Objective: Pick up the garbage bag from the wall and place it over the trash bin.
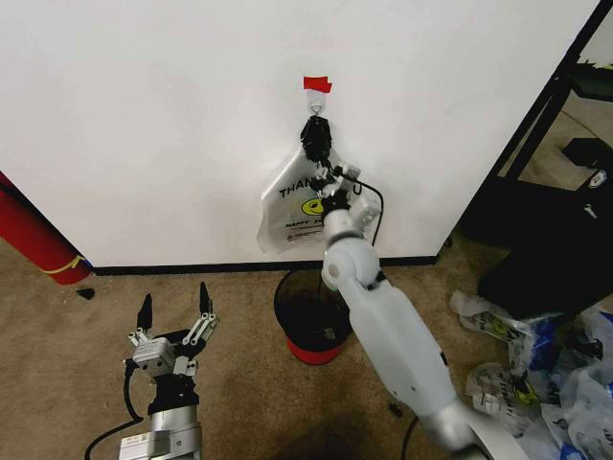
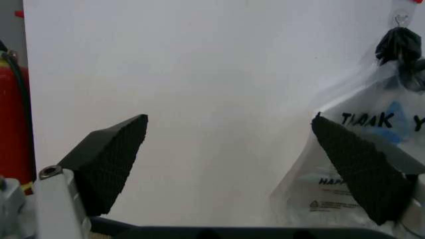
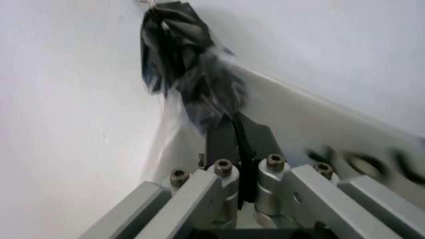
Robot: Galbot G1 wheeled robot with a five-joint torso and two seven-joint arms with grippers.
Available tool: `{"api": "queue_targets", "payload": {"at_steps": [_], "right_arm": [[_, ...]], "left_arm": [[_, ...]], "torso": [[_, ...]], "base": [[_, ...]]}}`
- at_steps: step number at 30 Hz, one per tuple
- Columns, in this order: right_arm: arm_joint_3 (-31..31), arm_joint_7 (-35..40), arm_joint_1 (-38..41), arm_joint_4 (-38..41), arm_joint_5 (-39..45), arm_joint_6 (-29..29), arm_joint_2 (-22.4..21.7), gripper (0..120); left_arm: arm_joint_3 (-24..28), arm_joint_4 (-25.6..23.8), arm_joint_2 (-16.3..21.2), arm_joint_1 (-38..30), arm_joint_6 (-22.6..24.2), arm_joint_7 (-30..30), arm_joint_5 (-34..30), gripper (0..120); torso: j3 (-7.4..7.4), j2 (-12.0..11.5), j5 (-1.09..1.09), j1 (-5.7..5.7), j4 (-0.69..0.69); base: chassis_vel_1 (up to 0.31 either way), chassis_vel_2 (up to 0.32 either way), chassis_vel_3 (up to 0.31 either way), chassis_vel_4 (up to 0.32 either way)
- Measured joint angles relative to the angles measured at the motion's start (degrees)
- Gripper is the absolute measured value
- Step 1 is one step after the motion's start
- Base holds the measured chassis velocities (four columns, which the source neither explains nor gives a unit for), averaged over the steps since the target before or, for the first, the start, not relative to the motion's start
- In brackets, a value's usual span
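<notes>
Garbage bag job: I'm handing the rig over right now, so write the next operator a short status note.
Right gripper: raised at the wall, jaws shut on the garbage bag just below its dark bunched handles.
Left gripper: raised in front of the wall, jaws open, holding nothing.
Garbage bag: still hanging from the hook under the red tape.
Trash bin: on the floor directly below, unlined.
Done: bag gripped.
Left: lift it off the hook, place it over the bin.

Bright, even light — soft shadows; the right wrist view is blurred close up.
</notes>
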Motion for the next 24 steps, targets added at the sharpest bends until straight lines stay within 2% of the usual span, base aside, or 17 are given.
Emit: {"api": "queue_targets", "payload": {"at_steps": [11,13,24], "right_arm": [[2.80,-4.21,-16.42,11.83,-5.47,2.17,-3.06,0],[2.97,-4.59,-17.33,12.47,-5.88,2.34,-3.16,0],[7.15,-10.17,-34.97,20.65,-12.80,6.66,-4.96,0]], "left_arm": [[0.49,0.29,0.17,0.03,0.10,-0.03,0.60,98],[0.51,0.28,0.19,0.04,0.10,-0.03,0.61,98],[0.83,1.10,1.09,-0.25,0.09,-0.03,0.49,98]], "torso": [[0.00,0.00,0.00,0.00,0.00],[0.00,0.00,0.00,0.00,0.00],[0.00,0.00,0.00,-0.01,-0.01]], "base": [[0.000,0.000,0.000,0.000],[0.000,0.000,0.000,0.000],[0.000,0.000,0.000,0.000]]}}
